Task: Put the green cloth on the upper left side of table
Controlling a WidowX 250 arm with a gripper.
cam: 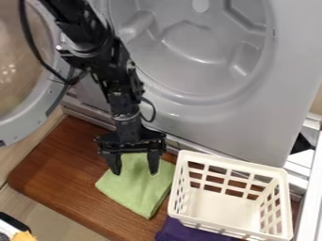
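Observation:
The black gripper (135, 173) hangs over the upper part of the green cloth (140, 190), its two fingers spread apart and pointing down at the fabric. Folded into a rough square, the cloth lies flat on the brown wooden table (56, 172), left of the white basket. Between the fingers the cloth looks flat, not pinched. Whether the fingertips touch it, I cannot tell.
A white plastic basket (229, 197) stands right of the cloth, with a purple cloth (189, 230) partly under its front edge. Behind the table is a grey washing machine (232, 117), its round door (37, 110) swung out at the left.

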